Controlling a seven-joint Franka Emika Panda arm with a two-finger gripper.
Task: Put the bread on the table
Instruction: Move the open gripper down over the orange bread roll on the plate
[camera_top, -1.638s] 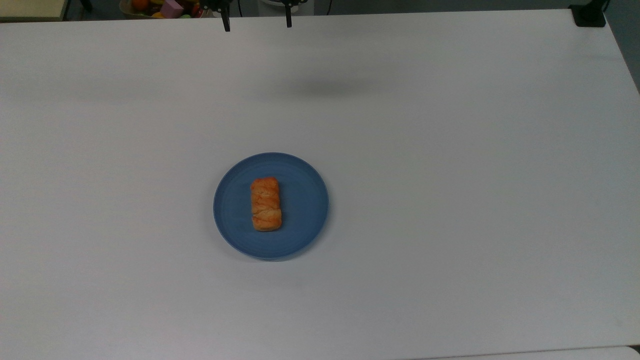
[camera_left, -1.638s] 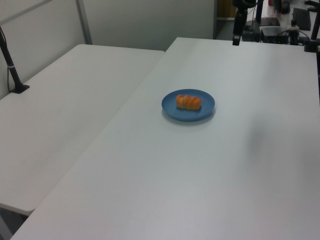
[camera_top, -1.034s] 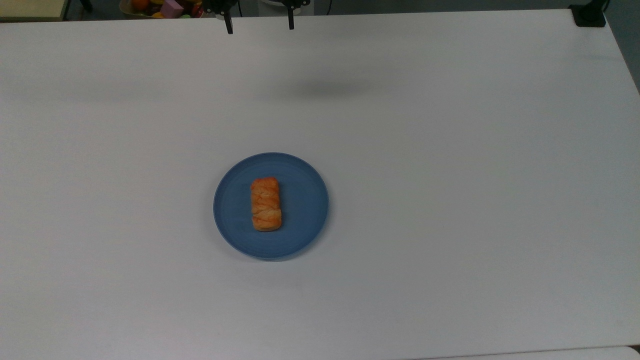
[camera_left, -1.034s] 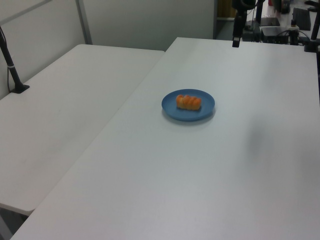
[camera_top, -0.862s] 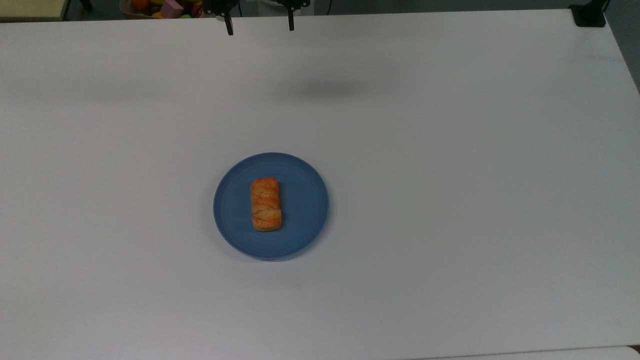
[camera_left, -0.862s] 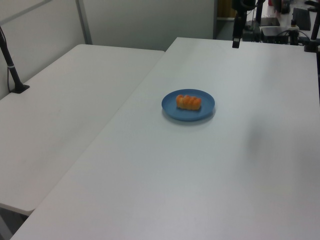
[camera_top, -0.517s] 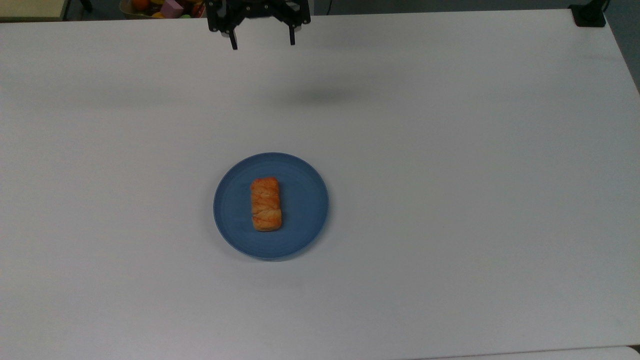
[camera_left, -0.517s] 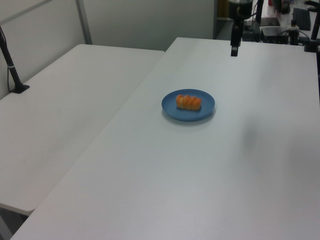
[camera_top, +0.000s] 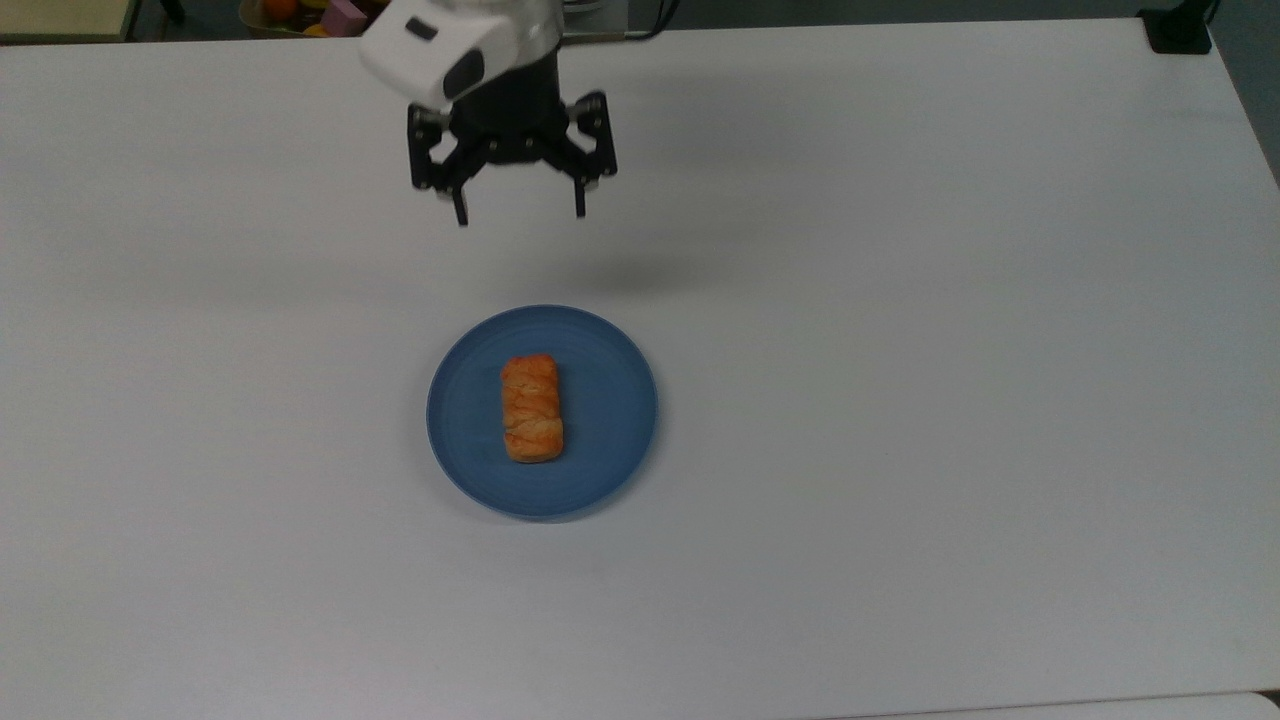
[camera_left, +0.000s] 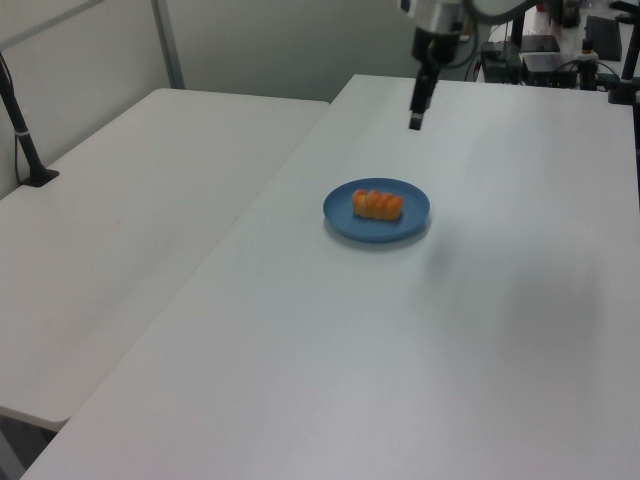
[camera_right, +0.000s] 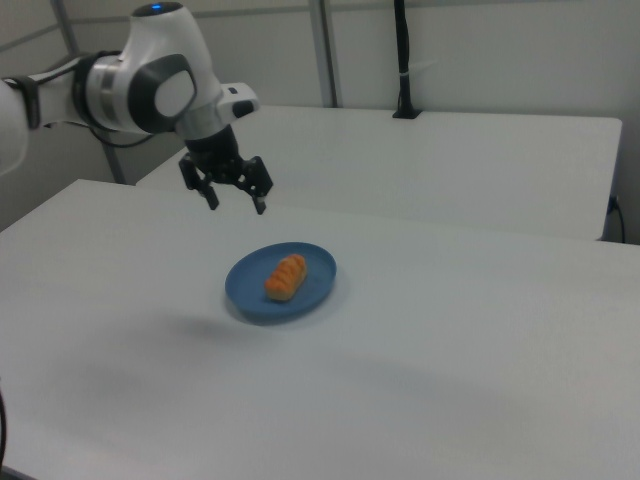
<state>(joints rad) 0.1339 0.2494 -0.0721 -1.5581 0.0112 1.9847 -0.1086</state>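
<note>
- Golden-orange and braided, the bread (camera_top: 531, 408) lies flat in the middle of the round blue plate (camera_top: 610, 400), its long side running up and down in the top view.
- Over in the left view, the bread (camera_left: 377, 204) shows its long side across the plate (camera_left: 413, 222); in the right view the bread (camera_right: 286, 277) lies slanted on the plate (camera_right: 318, 280).
- White and bare, the counter (camera_top: 900, 400) carries the plate near its middle, a touch toward the top view's left.
- Down comes the gripper (camera_top: 520, 213), hanging in the air above the counter, well clear of the plate and toward the top view's upper edge from it.
- Jaws spread wide, nothing between them, fingertips (camera_top: 461, 218) pointing down at the counter.
- In the right view the gripper (camera_right: 236, 204) floats above and to the right view's left of the plate, black fingers splayed under the white-and-grey arm (camera_right: 150, 75).
- In the left view the gripper (camera_left: 415, 122) hangs beyond the plate, its tip above the counter (camera_left: 500, 330).
- A soft shadow (camera_top: 640, 272) sits on the counter between gripper and plate in the top view.
- A second white tabletop (camera_left: 130, 220) stands beside the counter, on the left view's left.
</note>
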